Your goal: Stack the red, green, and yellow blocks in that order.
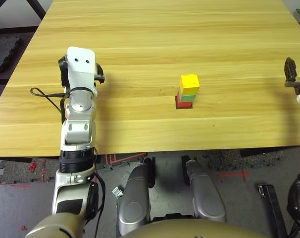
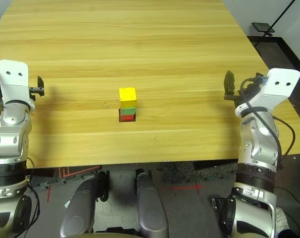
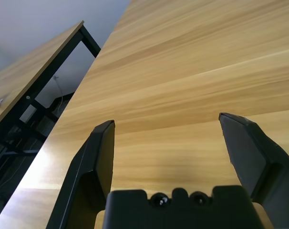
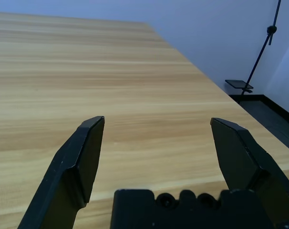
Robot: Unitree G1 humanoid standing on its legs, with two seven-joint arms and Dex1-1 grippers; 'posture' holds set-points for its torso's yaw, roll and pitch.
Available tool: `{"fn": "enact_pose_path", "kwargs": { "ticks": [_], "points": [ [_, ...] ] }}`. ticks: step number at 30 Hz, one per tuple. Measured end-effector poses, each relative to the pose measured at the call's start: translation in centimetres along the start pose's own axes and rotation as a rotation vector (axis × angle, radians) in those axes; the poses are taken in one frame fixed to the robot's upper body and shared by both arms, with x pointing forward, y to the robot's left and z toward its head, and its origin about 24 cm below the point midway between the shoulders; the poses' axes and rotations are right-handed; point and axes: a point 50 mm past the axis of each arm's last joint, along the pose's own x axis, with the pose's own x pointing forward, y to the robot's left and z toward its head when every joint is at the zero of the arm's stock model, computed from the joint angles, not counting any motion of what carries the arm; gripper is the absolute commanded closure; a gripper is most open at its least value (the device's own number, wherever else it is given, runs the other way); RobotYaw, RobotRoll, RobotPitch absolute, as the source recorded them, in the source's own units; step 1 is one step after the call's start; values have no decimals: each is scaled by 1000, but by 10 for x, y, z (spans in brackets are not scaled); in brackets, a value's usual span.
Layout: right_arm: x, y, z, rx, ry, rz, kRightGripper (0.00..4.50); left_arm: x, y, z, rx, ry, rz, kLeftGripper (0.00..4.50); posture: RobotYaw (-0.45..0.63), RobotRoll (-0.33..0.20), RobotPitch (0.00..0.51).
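Plainly, in the head views the small matte yellow cube (image 1: 189, 83) sits on the matte green cube (image 1: 187, 97) on the matte red cube (image 1: 182, 104), a neat tower mid-way on the pale wooden table (image 1: 140, 29); the cubes look light, rigid and grippy, best pinched across opposite flat sides. In the left wrist view the left gripper (image 3: 166, 124) stands released over bare wood, and in the right wrist view the right gripper (image 4: 156, 124) likewise gapes empty.

The three blocks (image 1: 187, 94) stand stacked one on another near the middle of the tabletop (image 1: 165, 29). The left gripper (image 3: 166, 143) hangs well to their left, the right gripper (image 4: 159, 143) well to their right.
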Motion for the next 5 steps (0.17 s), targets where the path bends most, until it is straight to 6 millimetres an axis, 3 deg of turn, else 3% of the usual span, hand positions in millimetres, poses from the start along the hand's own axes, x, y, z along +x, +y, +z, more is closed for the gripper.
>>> {"fn": "enact_pose_path", "kwargs": {
  "ticks": [5],
  "points": [
    [11,4,4,23,-17,16,0,2,2,-4,1,9,17,59,185,117,265]
  ]
}}
